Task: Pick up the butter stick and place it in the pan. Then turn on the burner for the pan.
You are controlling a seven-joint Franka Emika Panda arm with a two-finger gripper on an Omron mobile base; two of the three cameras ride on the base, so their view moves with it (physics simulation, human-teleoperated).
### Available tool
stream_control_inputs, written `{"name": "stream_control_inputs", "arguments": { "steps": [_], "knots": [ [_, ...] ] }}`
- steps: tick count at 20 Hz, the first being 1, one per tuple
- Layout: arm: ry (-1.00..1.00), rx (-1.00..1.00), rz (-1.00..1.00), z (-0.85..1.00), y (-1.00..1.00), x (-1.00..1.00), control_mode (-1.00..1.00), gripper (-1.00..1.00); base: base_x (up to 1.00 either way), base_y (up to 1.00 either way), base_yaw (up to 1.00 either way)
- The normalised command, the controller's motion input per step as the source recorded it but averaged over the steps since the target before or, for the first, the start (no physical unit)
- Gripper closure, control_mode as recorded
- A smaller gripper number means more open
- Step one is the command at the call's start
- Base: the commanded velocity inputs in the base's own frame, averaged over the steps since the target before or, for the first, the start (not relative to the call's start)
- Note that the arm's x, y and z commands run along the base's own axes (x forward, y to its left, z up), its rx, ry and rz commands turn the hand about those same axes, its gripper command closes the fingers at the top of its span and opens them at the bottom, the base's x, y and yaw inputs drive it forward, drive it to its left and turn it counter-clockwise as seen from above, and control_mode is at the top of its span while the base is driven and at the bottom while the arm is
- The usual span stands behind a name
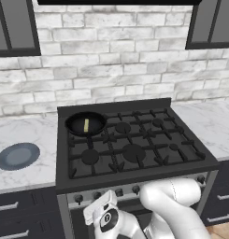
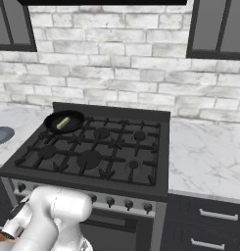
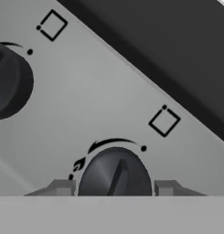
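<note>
While the small pale yellow butter stick (image 1: 86, 125) lies inside the round black pan (image 1: 74, 122) on the back left burner of the stove (image 1: 134, 161), the hand (image 3: 115, 187) sits low with its two fingers spread either side of a dark knob (image 3: 114, 173), apart from it.

Butter stick (image 1: 86, 124) lies inside black pan (image 1: 75, 126).

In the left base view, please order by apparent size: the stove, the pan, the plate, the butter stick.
1. Stove
2. Pan and plate: similar; the plate is nearer the camera, so unranked
3. Butter stick
</note>
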Motion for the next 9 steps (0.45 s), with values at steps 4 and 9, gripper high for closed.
{"name": "stream_control_inputs", "arguments": {
  "steps": [4, 9],
  "knots": [
    [0.00, -0.19, 0.03, -0.03, 0.00, 0.00, -1.00, 1.00, 0.00, 0.00, 0.00],
    [0.00, -0.19, 0.03, -0.01, 0.00, 0.00, -1.00, 1.00, 0.00, 0.00, 0.00]
  ]
}}
